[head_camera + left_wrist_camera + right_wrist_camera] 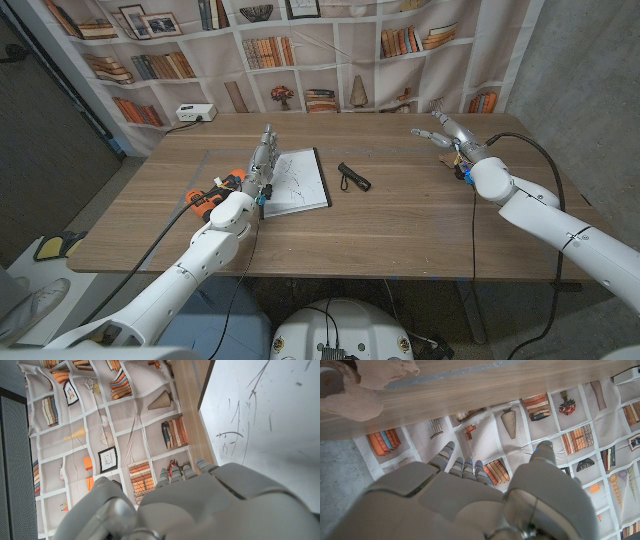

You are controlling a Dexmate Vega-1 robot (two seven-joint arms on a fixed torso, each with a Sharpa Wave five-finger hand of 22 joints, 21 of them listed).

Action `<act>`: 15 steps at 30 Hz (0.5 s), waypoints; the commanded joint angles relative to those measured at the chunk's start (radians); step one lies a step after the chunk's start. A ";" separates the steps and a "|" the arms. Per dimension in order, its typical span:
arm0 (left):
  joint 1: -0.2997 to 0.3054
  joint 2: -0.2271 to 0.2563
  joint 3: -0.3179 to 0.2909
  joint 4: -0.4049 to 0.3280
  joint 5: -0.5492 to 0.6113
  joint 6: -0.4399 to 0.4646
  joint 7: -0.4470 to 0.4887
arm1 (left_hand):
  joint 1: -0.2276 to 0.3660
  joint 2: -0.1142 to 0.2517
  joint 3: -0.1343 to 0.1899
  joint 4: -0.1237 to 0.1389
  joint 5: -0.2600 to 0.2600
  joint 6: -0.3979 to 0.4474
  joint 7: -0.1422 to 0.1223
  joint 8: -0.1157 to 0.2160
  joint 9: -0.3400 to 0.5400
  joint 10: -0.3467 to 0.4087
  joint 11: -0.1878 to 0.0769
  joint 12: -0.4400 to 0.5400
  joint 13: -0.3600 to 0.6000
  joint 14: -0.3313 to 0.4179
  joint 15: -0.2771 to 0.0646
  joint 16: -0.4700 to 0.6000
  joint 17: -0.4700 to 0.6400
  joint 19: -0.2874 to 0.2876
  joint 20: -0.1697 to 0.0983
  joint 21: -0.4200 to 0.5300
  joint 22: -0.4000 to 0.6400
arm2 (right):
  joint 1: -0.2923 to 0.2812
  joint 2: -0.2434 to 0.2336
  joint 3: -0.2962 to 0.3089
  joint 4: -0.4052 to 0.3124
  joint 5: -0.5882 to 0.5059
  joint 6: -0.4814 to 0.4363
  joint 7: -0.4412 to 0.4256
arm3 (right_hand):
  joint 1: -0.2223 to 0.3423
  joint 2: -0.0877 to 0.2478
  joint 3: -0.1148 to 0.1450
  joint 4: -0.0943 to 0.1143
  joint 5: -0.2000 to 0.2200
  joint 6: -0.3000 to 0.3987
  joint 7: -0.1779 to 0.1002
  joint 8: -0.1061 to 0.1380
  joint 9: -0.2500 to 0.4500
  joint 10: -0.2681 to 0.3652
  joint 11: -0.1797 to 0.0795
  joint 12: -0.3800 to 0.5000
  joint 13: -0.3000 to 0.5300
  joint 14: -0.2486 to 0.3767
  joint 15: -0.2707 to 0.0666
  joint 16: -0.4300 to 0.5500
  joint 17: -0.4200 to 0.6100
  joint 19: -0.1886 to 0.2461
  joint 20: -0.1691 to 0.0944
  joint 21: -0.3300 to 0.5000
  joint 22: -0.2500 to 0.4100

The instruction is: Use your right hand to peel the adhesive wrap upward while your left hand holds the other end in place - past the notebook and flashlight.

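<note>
An open notebook [298, 181] with a scribbled white page [265, 425] lies left of the table's middle, and a black flashlight [353, 177] sits just to its right. My left hand [261, 162] stands at the notebook's left edge, fingers [187, 471] straight and pointing to the far side, with nothing seen in it. My right hand [444, 132] hovers over the far right of the table, fingers spread and empty. In the right wrist view, a tan crumpled lump [355, 382] that looks like the adhesive wrap lies on the wood, apart from my right fingers [462, 467].
A white power strip [195, 113] with a cable sits at the table's back left. A bookshelf-print backdrop [330, 50] hangs behind the wooden table [400, 215]. Black cables run along both arms.
</note>
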 commanded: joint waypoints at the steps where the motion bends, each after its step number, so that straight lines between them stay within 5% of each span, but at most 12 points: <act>1: -0.011 -0.003 0.002 0.009 0.003 -0.001 -0.003 | 0.005 -0.001 0.009 0.001 -0.004 0.006 0.005 0.002 0.004 0.003 -0.003 0.003 0.003 0.005 0.003 0.004 0.002 0.007 0.001 0.008 0.002 | 0.019 -0.009 -0.017 0.000 -0.038 -0.031 0.003 | 0.017 -0.002 0.004 -0.008 0.004 -0.011 0.002 -0.004 0.003 0.001 0.000 -0.004 0.002 0.000 -0.002 -0.004 0.003 0.008 0.001 0.000 0.003; 15: -0.026 -0.005 0.004 0.024 0.009 -0.008 -0.013 | 0.005 -0.001 0.011 0.001 -0.004 0.010 0.006 0.002 0.004 0.005 -0.002 0.003 0.003 0.005 0.004 0.003 0.002 0.008 0.001 0.007 0.002 | 0.035 -0.023 -0.038 -0.019 -0.095 -0.089 0.007 | 0.060 0.002 0.022 -0.016 0.010 -0.011 -0.010 -0.003 0.003 0.001 -0.008 -0.007 0.001 0.003 -0.012 -0.005 0.003 0.019 -0.005 0.000 0.003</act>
